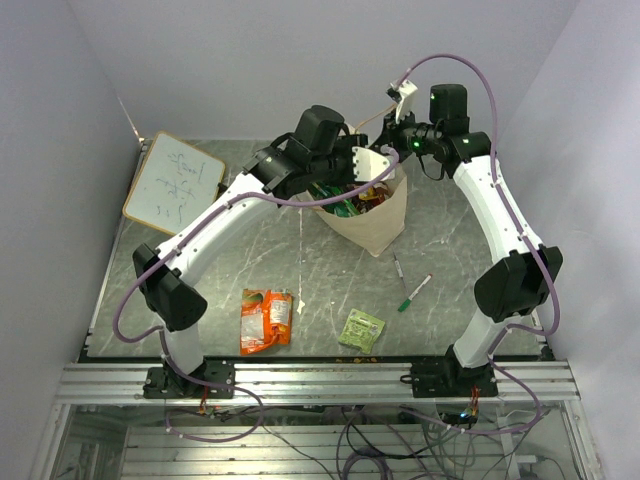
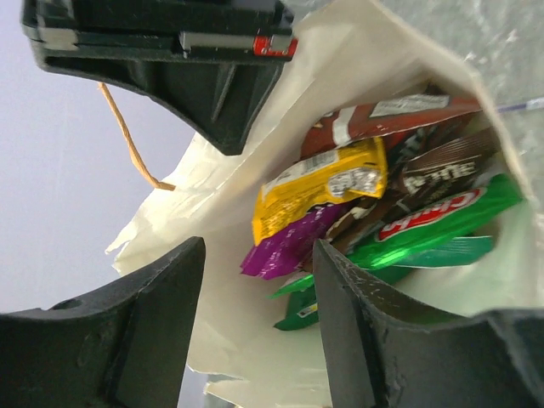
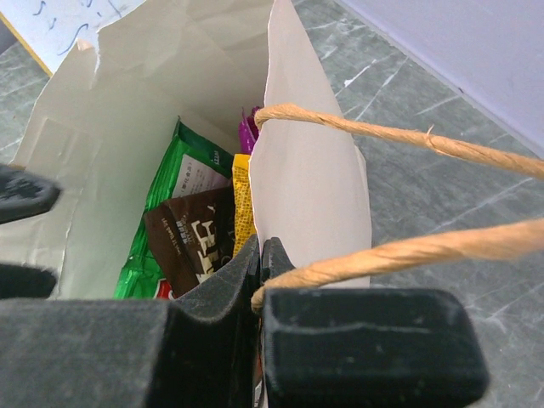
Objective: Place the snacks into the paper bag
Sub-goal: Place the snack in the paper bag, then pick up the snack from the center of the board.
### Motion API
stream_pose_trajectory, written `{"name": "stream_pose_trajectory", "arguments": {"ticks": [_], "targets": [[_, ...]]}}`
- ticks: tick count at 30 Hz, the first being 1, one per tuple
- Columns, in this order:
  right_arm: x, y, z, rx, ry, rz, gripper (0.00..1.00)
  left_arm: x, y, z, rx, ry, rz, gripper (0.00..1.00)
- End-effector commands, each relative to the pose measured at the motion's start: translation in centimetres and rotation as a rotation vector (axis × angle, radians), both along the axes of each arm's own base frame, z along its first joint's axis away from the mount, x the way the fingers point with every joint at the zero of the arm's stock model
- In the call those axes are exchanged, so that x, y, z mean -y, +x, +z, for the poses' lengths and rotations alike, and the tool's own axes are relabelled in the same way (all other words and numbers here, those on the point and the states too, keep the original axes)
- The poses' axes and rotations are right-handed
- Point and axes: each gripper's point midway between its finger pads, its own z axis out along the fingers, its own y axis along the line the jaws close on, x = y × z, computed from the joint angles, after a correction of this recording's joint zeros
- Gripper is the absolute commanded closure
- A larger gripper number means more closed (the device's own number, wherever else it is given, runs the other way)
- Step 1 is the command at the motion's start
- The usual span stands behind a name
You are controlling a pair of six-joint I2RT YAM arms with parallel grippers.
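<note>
The paper bag (image 1: 378, 222) stands open at the table's middle back. My right gripper (image 1: 398, 148) is shut on the bag's right wall at the rim (image 3: 262, 252), next to a twisted handle (image 3: 399, 136). My left gripper (image 1: 362, 172) hovers open and empty over the bag's mouth (image 2: 259, 255). Inside the bag lie a yellow packet (image 2: 319, 191), a purple pouch (image 2: 289, 246), green bags (image 2: 433, 225) and brown bags (image 2: 382, 119). An orange bag (image 1: 265, 320) and a small pale green packet (image 1: 361, 328) lie on the table near the front edge.
Two marker pens (image 1: 414, 292) lie on the table right of the bag's foot. A wood-framed whiteboard (image 1: 173, 180) leans at the back left corner. Walls close in the left, back and right sides.
</note>
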Motion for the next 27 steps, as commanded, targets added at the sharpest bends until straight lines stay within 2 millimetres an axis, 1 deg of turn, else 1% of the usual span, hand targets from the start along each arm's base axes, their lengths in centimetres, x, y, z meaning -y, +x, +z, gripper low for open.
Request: {"name": "stream_pose_trajectory", "arguments": {"ticks": [1, 5, 7, 11, 14, 17, 22, 25, 27], "targets": [[0.1, 0.0, 0.8, 0.014, 0.013, -0.042, 1.00, 0.1, -4.1, 2.6, -0.107, -0.137, -0.067, 0.35], [0.3, 0.4, 0.6, 0.012, 0.009, -0.063, 1.00, 0.7, -7.5, 0.6, -0.167, -0.082, -0.107, 0.32], [0.3, 0.4, 0.6, 0.010, 0.010, -0.065, 1.00, 1.4, -9.8, -0.9, -0.177, -0.024, -0.147, 0.31], [0.3, 0.7, 0.5, 0.006, 0.008, -0.070, 1.00, 2.7, -14.9, -4.9, -0.258, 0.101, -0.261, 0.28], [0.3, 0.9, 0.3, 0.003, 0.004, -0.070, 1.00, 3.4, -19.0, -8.5, -0.304, 0.215, -0.362, 0.25], [0.3, 0.8, 0.3, 0.001, 0.003, -0.069, 1.00, 4.0, -22.0, -12.2, -0.354, 0.306, -0.444, 0.19], [0.5, 0.7, 0.2, 0.007, -0.005, -0.074, 1.00, 4.6, -25.0, -18.9, -0.412, 0.421, -0.529, 0.14], [0.6, 0.6, 0.0, 0.005, -0.009, -0.076, 1.00, 4.9, -26.1, -22.4, -0.444, 0.463, -0.567, 0.12], [0.6, 0.5, 0.0, 0.004, -0.008, -0.075, 1.00, 5.1, -26.4, -24.4, -0.449, 0.496, -0.579, 0.10]]}}
